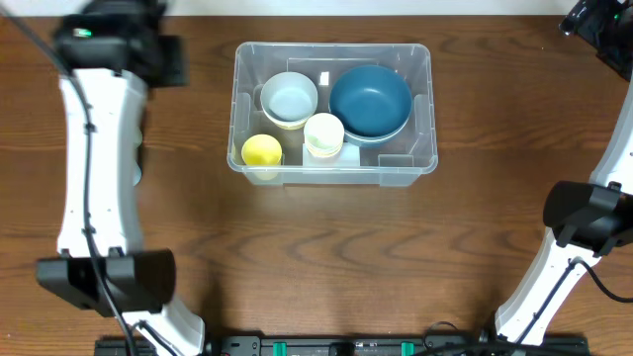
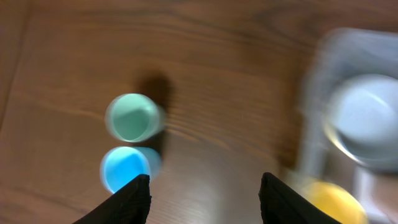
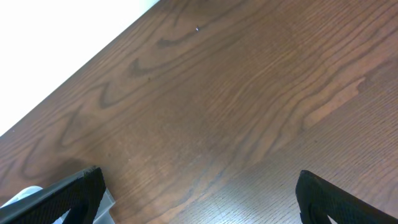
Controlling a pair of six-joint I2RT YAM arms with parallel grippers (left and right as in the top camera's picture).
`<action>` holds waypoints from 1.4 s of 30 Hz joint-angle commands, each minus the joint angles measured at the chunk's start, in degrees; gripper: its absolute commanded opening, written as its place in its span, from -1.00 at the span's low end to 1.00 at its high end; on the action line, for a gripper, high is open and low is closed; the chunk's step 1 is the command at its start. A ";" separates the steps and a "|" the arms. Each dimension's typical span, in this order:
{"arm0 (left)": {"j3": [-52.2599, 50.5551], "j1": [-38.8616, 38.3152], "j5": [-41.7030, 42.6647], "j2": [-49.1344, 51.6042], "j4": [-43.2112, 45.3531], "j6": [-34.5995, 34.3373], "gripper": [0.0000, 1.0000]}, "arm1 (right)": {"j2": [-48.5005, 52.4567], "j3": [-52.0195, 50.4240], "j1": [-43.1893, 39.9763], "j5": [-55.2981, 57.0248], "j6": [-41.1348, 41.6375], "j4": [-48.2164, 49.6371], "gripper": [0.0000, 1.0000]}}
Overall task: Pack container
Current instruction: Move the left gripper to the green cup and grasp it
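Here we have the container at the far middle of the table, with a pale bowl, a dark blue bowl, a cream cup and a yellow cup packed close inside it to save room. On the wood to its left a green cup and a blue cup stand upright, just beside each other, and we reckon they go in next. The left gripper hangs above them, fingers spread, nothing between. The right gripper sits wide apart over bare wood at the far right corner, clear of the work. Dark grained tabletop, plain white beyond its far edge
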 commanded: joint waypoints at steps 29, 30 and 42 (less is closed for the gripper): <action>-0.48 12.66 2.40 30.03 10.45 -0.07 0.21 | -2.03 0.13 -0.11 -0.17 0.85 -0.09 0.98; -0.50 12.66 2.58 30.62 10.32 -0.07 0.11 | -2.03 0.13 -0.11 -0.17 0.85 -0.09 0.99; -0.31 11.04 3.26 27.69 7.19 -1.88 -0.88 | -2.03 0.13 -0.11 -0.17 0.85 -0.09 0.99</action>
